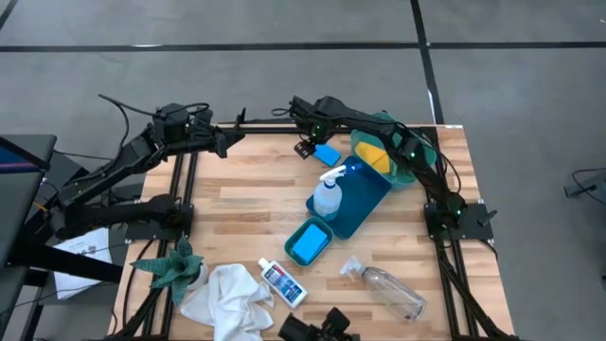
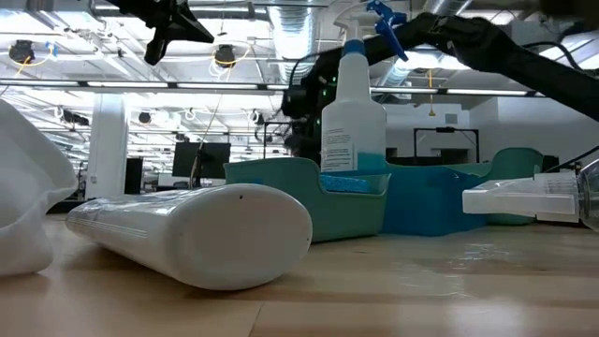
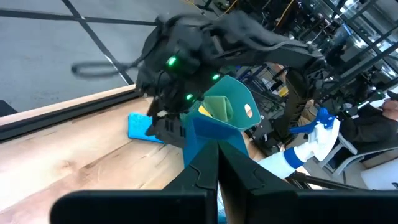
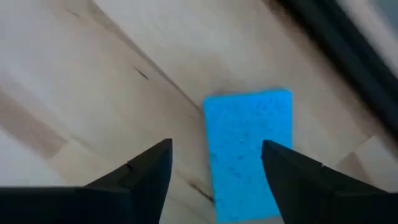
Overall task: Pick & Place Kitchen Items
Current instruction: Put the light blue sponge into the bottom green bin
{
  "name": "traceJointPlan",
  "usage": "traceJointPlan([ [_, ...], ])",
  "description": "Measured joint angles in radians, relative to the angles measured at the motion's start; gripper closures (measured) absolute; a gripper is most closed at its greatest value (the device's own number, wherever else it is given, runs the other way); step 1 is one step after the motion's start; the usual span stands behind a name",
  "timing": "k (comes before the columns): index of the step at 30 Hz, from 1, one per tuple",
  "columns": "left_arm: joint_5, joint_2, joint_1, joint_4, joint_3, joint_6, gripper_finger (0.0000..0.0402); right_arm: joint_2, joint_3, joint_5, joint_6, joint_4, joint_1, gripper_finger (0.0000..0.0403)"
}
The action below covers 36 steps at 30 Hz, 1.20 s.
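I am hovering the right gripper (image 4: 214,165), jaws spread and empty, directly above the blue sponge (image 4: 249,149) on the wooden table (image 4: 81,81) so the fingers straddle it, while the left gripper (image 3: 217,165) is waiting shut.

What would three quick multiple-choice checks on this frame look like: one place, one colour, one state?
1. Where is the white blue-triggered spray bottle?
A. in the blue rectangular tray
B. on the white cloth
C. off the table

2. What colour is the small rectangular sponge under the right end effector?
A. yellow
B. blue
C. green

3. How is the right end effector?
A. shut on the sponge
B. open above the sponge
C. holding a bottle

Answers: 1 A, the high view shows it standing in the tray. 2 B, plainly blue in the right wrist view. 3 B, fingers apart, sponge flat on the wood.
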<state>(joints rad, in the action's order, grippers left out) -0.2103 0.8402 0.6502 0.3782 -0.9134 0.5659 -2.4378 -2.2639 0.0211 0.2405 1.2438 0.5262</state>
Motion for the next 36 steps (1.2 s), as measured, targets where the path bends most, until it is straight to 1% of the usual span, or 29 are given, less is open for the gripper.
traceJointPlan([
  [2,0.001,0.0,0.0,0.0,0.0,0.0,0.0401,-0.024,0.003,0.012,0.004,0.036,0.0,0.0167],
  [8,0.001,0.0,0.0,-0.001,0.0,-0.001,0.0402,-0.03,0.0,0.011,0.022,-0.01,-0.003,0.0184],
  [12,0.001,0.0,0.0,-0.001,0.0,-0.003,0.0401,-0.03,0.0,0.001,0.028,-0.007,0.001,0.0192],
  [23,-0.007,0.0,0.0,-0.048,0.0,0.0,0.0402,-0.03,0.0,-0.029,0.203,-0.077,0.012,0.0196],
  [29,-0.014,0.0,0.0,-0.05,0.0,0.004,0.0402,-0.03,0.008,-0.099,0.358,-0.07,0.068,0.0196],
  [33,-0.042,0.0,0.0,-0.051,0.0,0.025,0.0402,-0.03,0.008,-0.148,0.44,-0.072,0.092,0.0196],
  [36,-0.088,0.0,0.0,-0.058,0.0,0.046,0.0402,-0.035,0.008,-0.204,0.523,-0.083,0.101,0.0196],
])
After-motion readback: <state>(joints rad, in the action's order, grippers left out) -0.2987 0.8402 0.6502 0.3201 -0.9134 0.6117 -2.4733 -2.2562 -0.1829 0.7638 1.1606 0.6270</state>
